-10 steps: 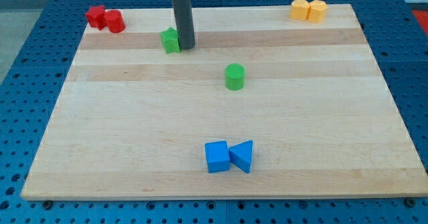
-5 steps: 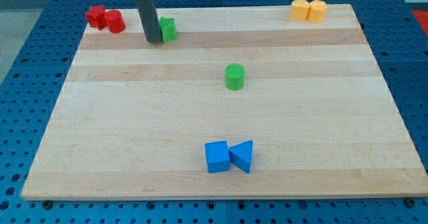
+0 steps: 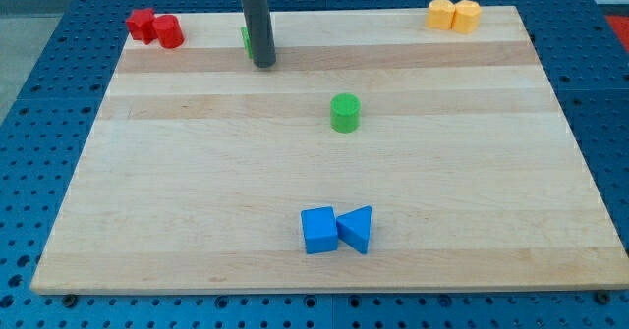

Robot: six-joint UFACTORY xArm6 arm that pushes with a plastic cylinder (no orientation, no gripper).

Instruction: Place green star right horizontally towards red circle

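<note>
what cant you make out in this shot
- Green star, camera view: mostly hidden behind my rod; only a sliver shows on the view's left of it, shape unreadable.
- My tip: contact with the star can't be told.
- Rod's upper part: cut off by the view's top.

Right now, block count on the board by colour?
Red: 2, red star and red circle, the view's top left.
Green: 2, green star, mostly hidden behind my tip, and green cylinder.
Yellow: 2, left yellow block and right yellow block, touching.
Blue: 2, blue cube and blue triangle.
Total: 8
</note>
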